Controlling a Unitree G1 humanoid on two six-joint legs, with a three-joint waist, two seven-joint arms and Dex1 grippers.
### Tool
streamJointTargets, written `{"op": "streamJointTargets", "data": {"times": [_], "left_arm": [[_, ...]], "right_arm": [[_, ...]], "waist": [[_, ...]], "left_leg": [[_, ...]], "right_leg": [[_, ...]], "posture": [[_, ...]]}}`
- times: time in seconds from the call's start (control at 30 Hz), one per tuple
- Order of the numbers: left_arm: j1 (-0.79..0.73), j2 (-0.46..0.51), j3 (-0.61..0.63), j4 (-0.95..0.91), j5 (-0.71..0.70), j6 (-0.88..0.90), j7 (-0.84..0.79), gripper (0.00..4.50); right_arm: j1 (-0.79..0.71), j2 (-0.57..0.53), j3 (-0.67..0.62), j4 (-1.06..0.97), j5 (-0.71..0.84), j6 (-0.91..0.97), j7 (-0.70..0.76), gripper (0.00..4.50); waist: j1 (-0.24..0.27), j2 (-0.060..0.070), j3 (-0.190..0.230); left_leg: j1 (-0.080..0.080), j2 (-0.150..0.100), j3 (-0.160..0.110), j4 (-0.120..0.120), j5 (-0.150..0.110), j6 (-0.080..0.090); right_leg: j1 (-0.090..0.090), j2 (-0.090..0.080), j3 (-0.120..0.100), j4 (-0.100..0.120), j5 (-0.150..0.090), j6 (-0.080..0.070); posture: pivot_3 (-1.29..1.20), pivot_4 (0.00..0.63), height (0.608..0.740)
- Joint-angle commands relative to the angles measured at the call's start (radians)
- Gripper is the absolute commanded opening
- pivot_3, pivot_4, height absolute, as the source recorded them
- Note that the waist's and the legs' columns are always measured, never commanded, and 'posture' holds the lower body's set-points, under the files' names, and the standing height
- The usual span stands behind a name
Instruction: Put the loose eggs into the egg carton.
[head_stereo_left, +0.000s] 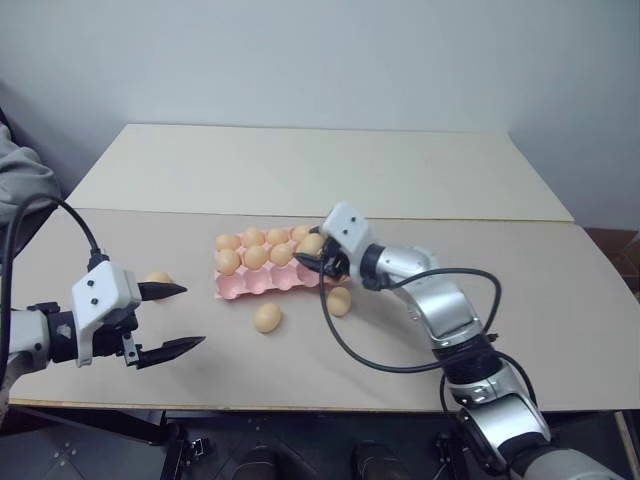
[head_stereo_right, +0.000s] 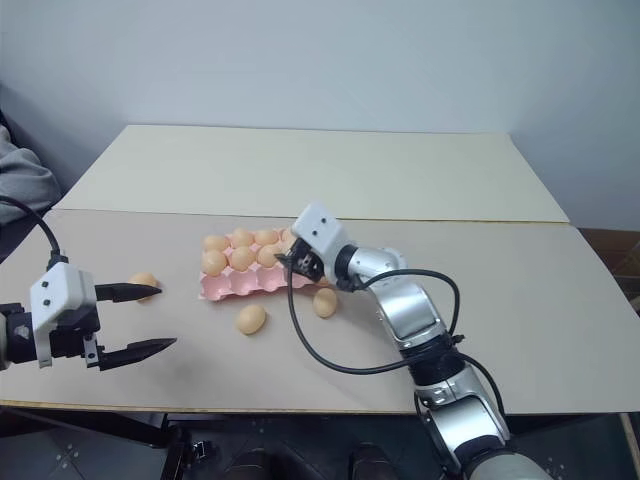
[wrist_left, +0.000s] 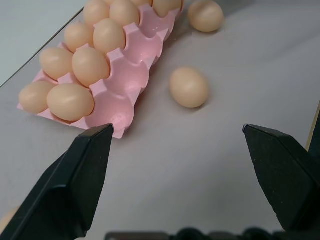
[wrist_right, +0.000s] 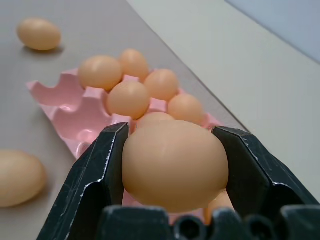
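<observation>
The right gripper (head_stereo_left: 318, 262) and its arm cover the right end of the egg carton (head_stereo_left: 262, 283), so how many cups there hold eggs cannot be told. In the right wrist view the held egg (wrist_right: 175, 165) hides the carton's near cups, and one loose egg (wrist_right: 17, 177) is cut by the picture's edge. In the left wrist view the carton's far end runs off the edge. An upper finger (head_stereo_left: 160, 291) of the left gripper (head_stereo_left: 174, 318) partly covers an egg (head_stereo_left: 157, 279) on the counter (head_stereo_left: 560, 300)
</observation>
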Motion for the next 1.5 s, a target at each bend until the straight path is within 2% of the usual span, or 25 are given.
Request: {"op": "streamJointTargets", "data": {"times": [0.03,0.2,0.4,0.6,0.73,0.97,1.17,1.3,1.5], "left_arm": [[0.003,-0.004,0.031,-0.033,-0.008,-0.008,0.009,4.5],[0.02,-0.013,0.04,-0.038,-0.004,-0.012,0.012,4.5],[0.013,-0.015,0.03,-0.037,-0.008,-0.011,0.02,4.5],[-0.002,-0.011,0.02,-0.026,-0.006,-0.02,0.017,4.5],[-0.018,-0.015,0.012,-0.027,-0.013,-0.02,0.014,4.5],[-0.029,-0.023,0.007,-0.024,-0.02,-0.024,0.007,4.5],[-0.056,-0.044,0.011,-0.021,-0.056,-0.027,-0.002,4.5],[-0.067,-0.052,0.023,-0.025,-0.1,-0.018,-0.019,4.5],[-0.06,-0.039,0.019,-0.008,-0.096,-0.027,-0.046,4.5]], "right_arm": [[-0.031,0.022,0.006,0.024,-0.015,-0.051,-0.017,2.63],[-0.045,0.035,-0.003,0.06,-0.006,-0.06,-0.006,2.63],[-0.038,0.03,0.019,0.09,-0.024,-0.101,0.009,4.46],[-0.018,-0.003,0.011,0.03,-0.025,-0.101,0.023,4.46],[0.029,-0.077,-0.016,-0.091,-0.006,-0.073,0.052,4.46],[0.238,-0.387,-0.157,-0.411,0.133,-0.008,0.26,4.46],[0.402,-0.614,-0.346,-0.541,0.273,0.024,0.391,4.46],[0.476,-0.69,-0.429,-0.581,0.336,0.036,0.424,4.46],[0.508,-0.726,-0.441,-0.603,0.357,0.047,0.401,4.46]], "waist": [[-0.002,0.0,0.0],[-0.006,0.0,0.0],[-0.006,0.0,0.0],[-0.006,0.0,0.0],[-0.002,0.0,0.0],[0.004,0.0,0.0],[-0.003,0.0,0.0],[-0.004,0.0,0.0],[-0.002,0.0,0.0]], "left_leg": [[0.0,0.0,0.0,0.0,0.0,0.0],[-0.006,0.0,0.0,0.0,0.001,-0.002],[-0.01,0.0,0.0,0.0,0.001,-0.002],[-0.01,0.0,0.0,0.0,0.001,-0.002],[-0.011,0.0,0.0,0.0,0.001,-0.002],[-0.011,0.0,0.0,0.0,0.001,-0.002],[-0.01,0.0,0.0,0.001,0.001,-0.002],[-0.01,0.0,0.0,0.001,0.001,-0.002],[-0.01,0.0,0.0,0.002,0.001,-0.002]], "right_leg": [[-0.001,0.0,0.0,0.0,0.0,0.0],[-0.01,0.0,0.001,0.005,0.0,0.0],[-0.014,0.001,0.001,0.005,0.0,-0.001],[-0.014,0.001,0.001,0.005,0.0,-0.001],[-0.014,0.001,0.001,0.005,0.0,-0.001],[-0.013,0.0,0.0,0.004,0.0,0.0],[-0.012,0.001,0.001,0.005,0.0,0.0],[-0.012,0.001,0.001,0.004,0.0,0.0],[-0.011,0.001,0.001,0.004,0.0,0.0]], "posture": [[0.0,0.15,0.74],[0.0,0.15,0.74],[0.0,0.15,0.74],[0.0,0.15,0.74],[0.0,0.15,0.74],[0.0,0.15,0.74],[0.0,0.15,0.74],[0.0,0.15,0.74],[0.0,0.15,0.74]]}}
